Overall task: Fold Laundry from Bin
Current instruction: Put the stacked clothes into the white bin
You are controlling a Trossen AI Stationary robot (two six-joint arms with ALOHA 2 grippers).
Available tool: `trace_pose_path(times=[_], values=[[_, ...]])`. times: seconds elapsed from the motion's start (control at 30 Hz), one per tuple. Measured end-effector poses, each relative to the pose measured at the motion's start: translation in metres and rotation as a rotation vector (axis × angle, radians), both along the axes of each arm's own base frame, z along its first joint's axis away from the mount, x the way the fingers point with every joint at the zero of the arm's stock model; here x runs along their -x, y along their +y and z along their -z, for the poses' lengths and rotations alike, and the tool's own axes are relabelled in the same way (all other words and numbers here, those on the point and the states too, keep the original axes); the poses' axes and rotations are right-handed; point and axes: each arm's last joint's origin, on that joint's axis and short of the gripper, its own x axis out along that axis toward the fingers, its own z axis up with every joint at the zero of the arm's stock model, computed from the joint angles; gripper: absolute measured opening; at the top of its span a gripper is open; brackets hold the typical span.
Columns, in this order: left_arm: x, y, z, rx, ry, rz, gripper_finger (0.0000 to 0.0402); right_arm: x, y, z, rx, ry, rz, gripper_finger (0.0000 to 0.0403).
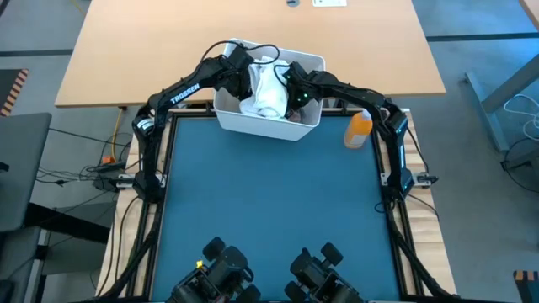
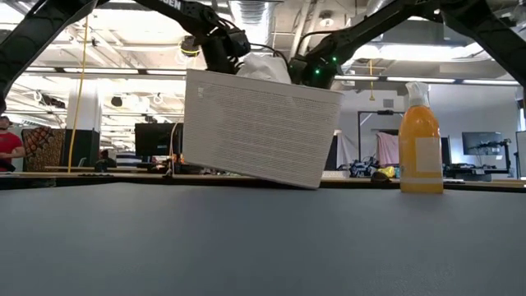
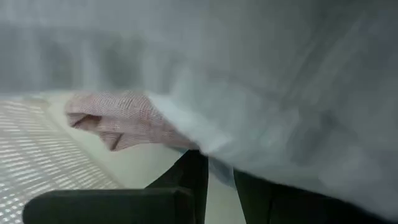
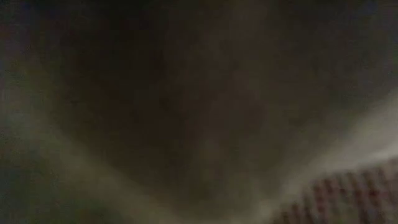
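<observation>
The white bin (image 1: pixel 226 118) stands at the far edge of the teal mat and sits tilted in the low view, its right bottom corner (image 2: pixel 308 182) down. A white cloth piece (image 1: pixel 268 91) bulges above the rim (image 2: pixel 265 67), and pink cloth (image 3: pixel 121 118) lies under it. Both arms reach into the bin from either side. My left gripper (image 3: pixel 221 171) is at the white cloth's left side, its fingers close together with pale cloth between them. My right gripper (image 1: pixel 292 94) is at the cloth's right side, and cloth covers its own wrist view. My left gripper is slightly open, with a hanging fold of the white cloth (image 3: pixel 217 163) between its two fingers. It comes slanting down from the table's left into the bin. The rest of the cloth drapes over and in front of the fingers; one layer or several, I cannot tell.
An orange spray bottle (image 1: pixel 359 129) stands upright just right of the bin on the mat's far right corner. The teal mat (image 1: pixel 269 202) stretches bare toward the near edge. A wooden tabletop (image 1: pixel 168 50) lies beyond the bin.
</observation>
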Motion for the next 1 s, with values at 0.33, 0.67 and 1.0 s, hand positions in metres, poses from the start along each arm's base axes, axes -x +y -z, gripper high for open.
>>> trace_pose_path(times=[0.33, 0.67, 1.0], values=[[0.004, 0.016, -0.008, 0.234, -0.400, 0.066, 0.0060, 0.006, 0.001, 0.002, -0.018, 0.055, 0.017, 0.0057], [0.029, 0.037, -0.015, 0.488, -0.691, 0.205, 0.0060, 0.005, 0.001, 0.002, -0.015, 0.049, 0.014, 0.0057], [0.024, 0.041, -0.033, 0.538, -0.888, 0.343, 0.0060, 0.006, 0.001, 0.002, -0.023, 0.051, 0.017, 0.0057]])
